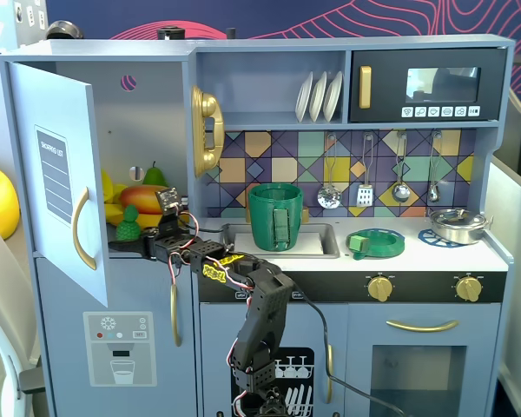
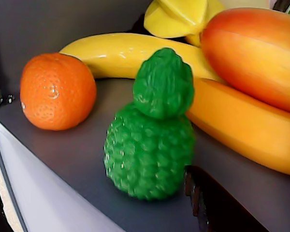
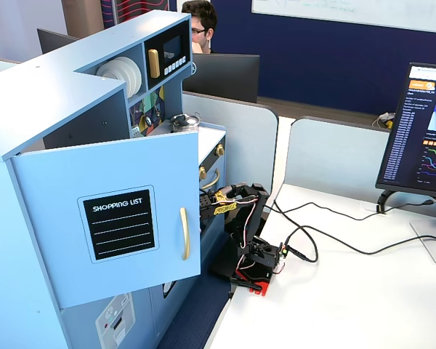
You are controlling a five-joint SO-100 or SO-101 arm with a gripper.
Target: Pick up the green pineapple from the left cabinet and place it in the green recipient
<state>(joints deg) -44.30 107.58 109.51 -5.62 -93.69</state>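
Note:
The green pineapple [image 2: 150,145] stands upright on the dark shelf of the left cabinet, near the shelf's front edge; it also shows in a fixed view [image 1: 128,222]. The cabinet door [image 1: 62,178] with the shopping-list panel is swung open. My gripper [image 2: 92,181] is open, with one black finger [image 2: 210,205] close to the pineapple's lower right and the other at the frame's lower left edge. In a fixed view the gripper [image 1: 126,246] reaches into the cabinet at shelf level. The green recipient [image 1: 275,215] stands in the sink. In the side fixed view the door [image 3: 109,225] hides the gripper.
An orange [image 2: 57,91], bananas [image 2: 135,53] and a mango [image 2: 253,53] crowd the shelf beside and behind the pineapple. A green pear [image 1: 154,176] sits further back. A flat green dish [image 1: 375,243] and a metal pan [image 1: 458,225] are on the counter.

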